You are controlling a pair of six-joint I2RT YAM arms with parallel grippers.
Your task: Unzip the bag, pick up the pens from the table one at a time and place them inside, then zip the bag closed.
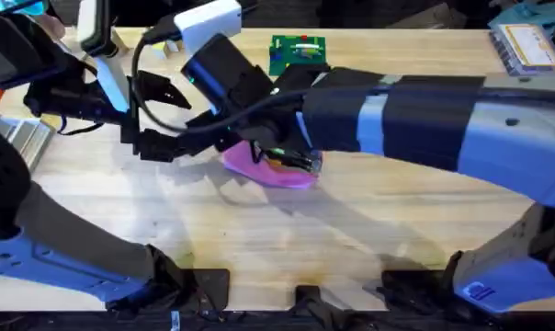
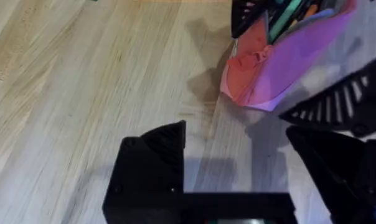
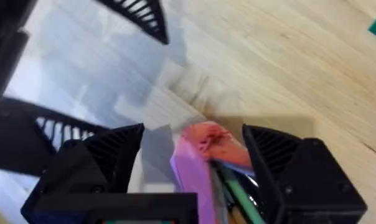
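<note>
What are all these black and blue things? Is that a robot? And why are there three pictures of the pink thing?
Yes, it is a robot with two arms at a wooden table. One picture is taken from above the table. The other two come from little cameras on each arm's wrist, so they see the same scene from close up.

The pink thing is a soft pencil pouch. Its top is open, and you can see a green pen sticking out of it.

The right hand has its two black fingers open, one on each side of the pouch's end. The left hand is open too, hanging over the bare table beside the pouch and holding nothing.

A small green board lies at the far edge of the table.
</note>
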